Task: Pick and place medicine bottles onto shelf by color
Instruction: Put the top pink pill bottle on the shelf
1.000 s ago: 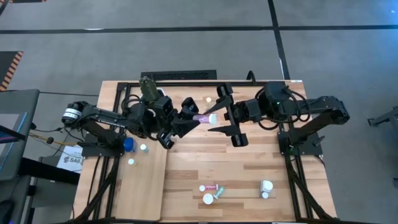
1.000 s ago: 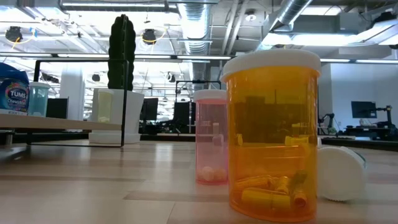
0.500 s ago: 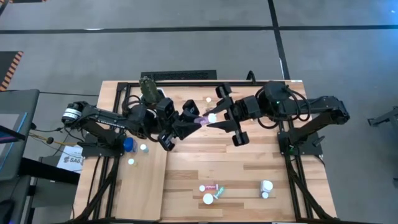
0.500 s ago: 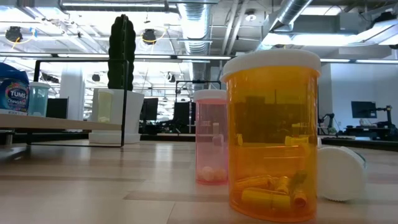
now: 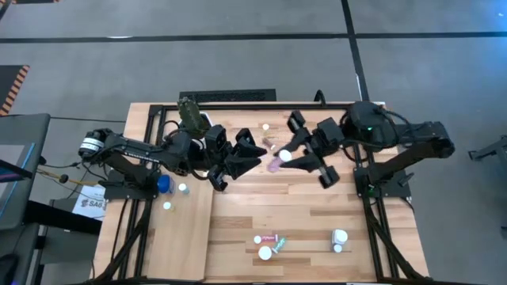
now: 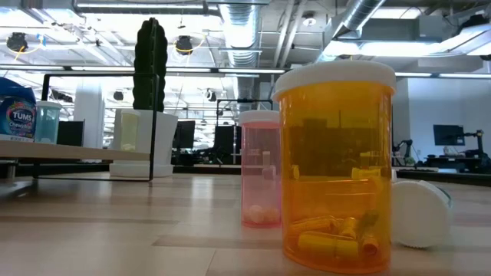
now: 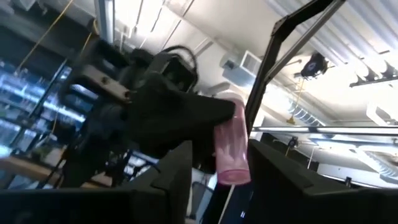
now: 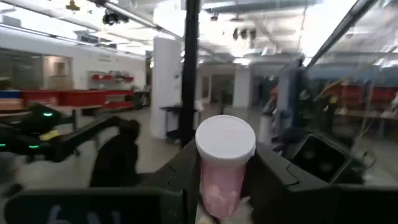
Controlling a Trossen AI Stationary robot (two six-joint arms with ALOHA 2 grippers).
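A pink medicine bottle (image 5: 275, 164) with a white cap (image 8: 225, 140) hangs in the air over the far middle of the table. My right gripper (image 5: 280, 160) is shut on it. My left gripper (image 5: 252, 153) stands open just to the bottle's left. In the left wrist view the bottle (image 7: 232, 146) shows beyond its spread fingers, apart from them. The shelf (image 5: 184, 237), a pale board, lies at the near left, with a blue bottle (image 5: 163, 184) and two small white-capped bottles (image 5: 183, 188) at its far end. My right gripper pinches the pink bottle's body (image 8: 208, 186) just below the cap, between its two fingers. The fingers come about level from the table's right. The pink end (image 5: 272, 165) sticks out toward my left gripper. The bottle is lifted clear of the table.
More bottles lie near the front edge (image 5: 268, 244) and at the near right (image 5: 339, 236). Small white-capped bottles (image 5: 265, 127) and a cactus pot (image 5: 190, 115) stand at the far side. Close to the low camera stand an amber bottle (image 6: 336, 165) and a pink one (image 6: 261, 169).
My right gripper has shut on the cap end of the pink bottle that my left gripper held. My left gripper has opened and let go. My right gripper has rolled and drawn back toward the table's right edge, carrying the bottle clear of the left fingers.
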